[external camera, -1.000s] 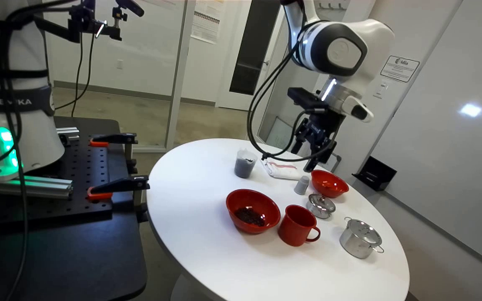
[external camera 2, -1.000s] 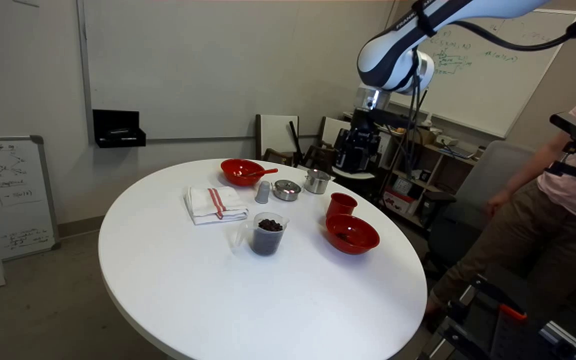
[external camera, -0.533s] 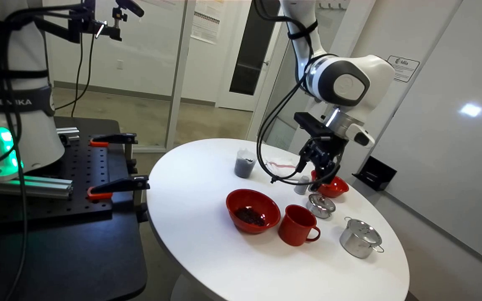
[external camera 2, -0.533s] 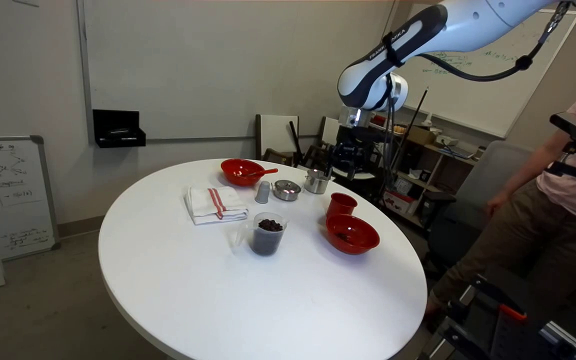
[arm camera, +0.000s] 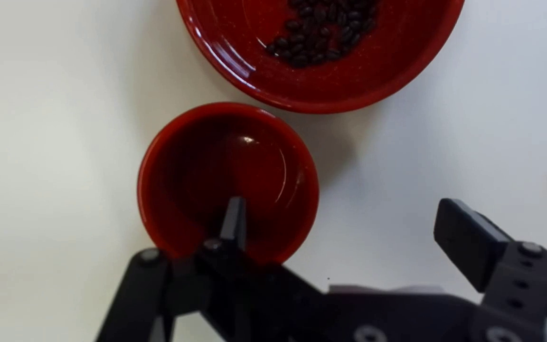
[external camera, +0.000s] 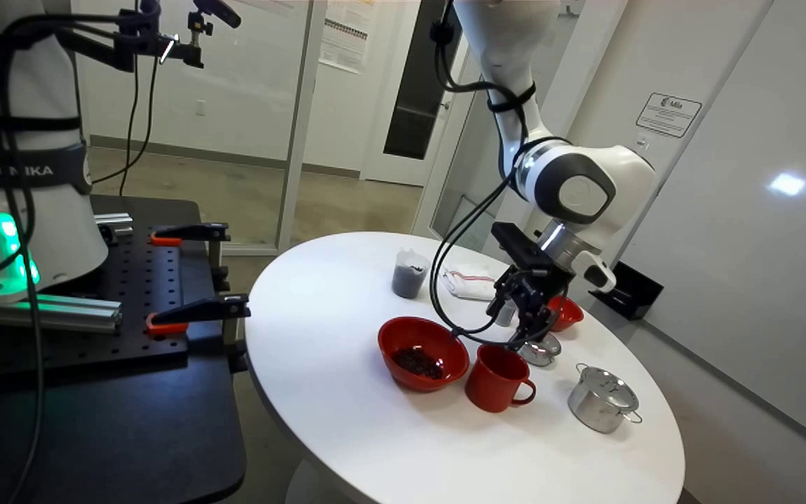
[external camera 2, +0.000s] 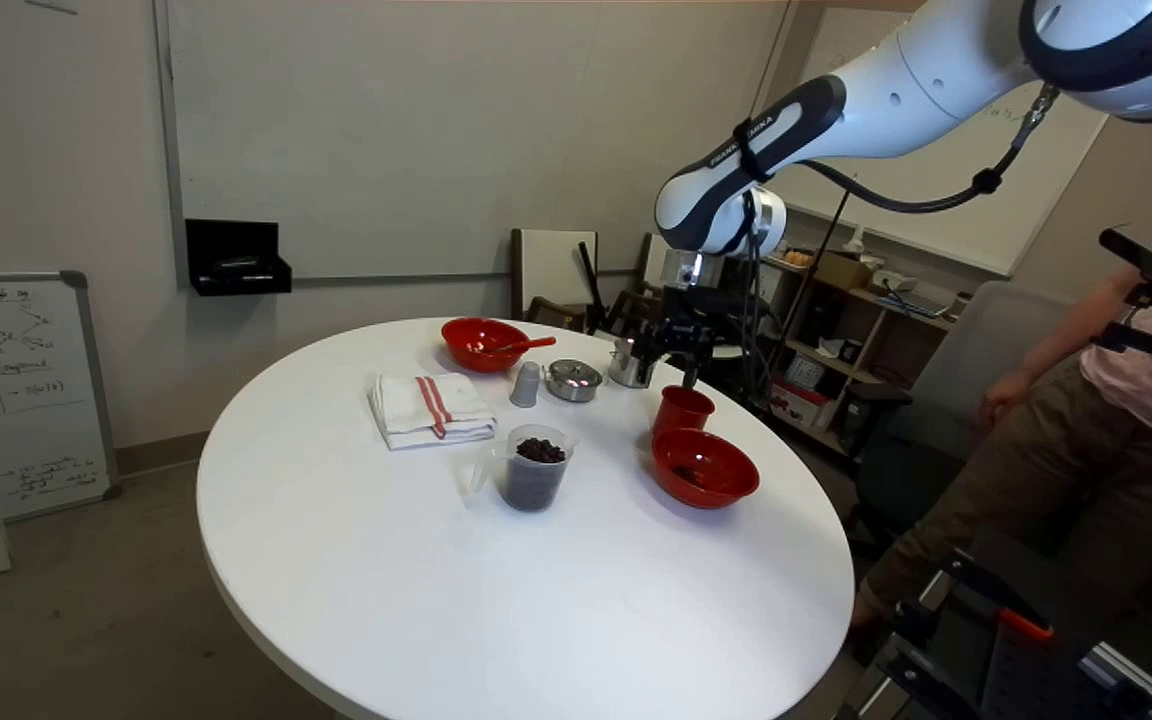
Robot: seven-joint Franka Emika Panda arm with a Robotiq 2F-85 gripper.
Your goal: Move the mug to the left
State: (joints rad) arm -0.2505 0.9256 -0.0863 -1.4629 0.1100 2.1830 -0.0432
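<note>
The red mug [external camera: 492,383] stands upright on the white table [external camera: 347,420]; its handle points away from the red bowl in this exterior view. It also shows in an exterior view [external camera 2: 678,410], handle hidden. In the wrist view I look into the mug [arm camera: 259,156]. My gripper [arm camera: 342,211] is open and empty, above the mug on its far side from the bowl. In the wrist view one finger [arm camera: 234,221] overlaps the mug's mouth and the opposite finger [arm camera: 466,242] is over bare table. I cannot tell whether a fingertip is below the rim.
A red bowl [external camera: 399,339] with dark beans sits close beside the mug. A lidded small pot [external camera 2: 574,382], a larger metal pot [external camera: 599,402], a grey cup [external camera 2: 525,385], a far red bowl [external camera 2: 461,345], a folded towel [external camera 2: 406,405] and a measuring cup [external camera 2: 534,487] stand around.
The arm and gripper have come down from well above the table to just over the mug, moving toward it. The mug and other objects have not moved.
</note>
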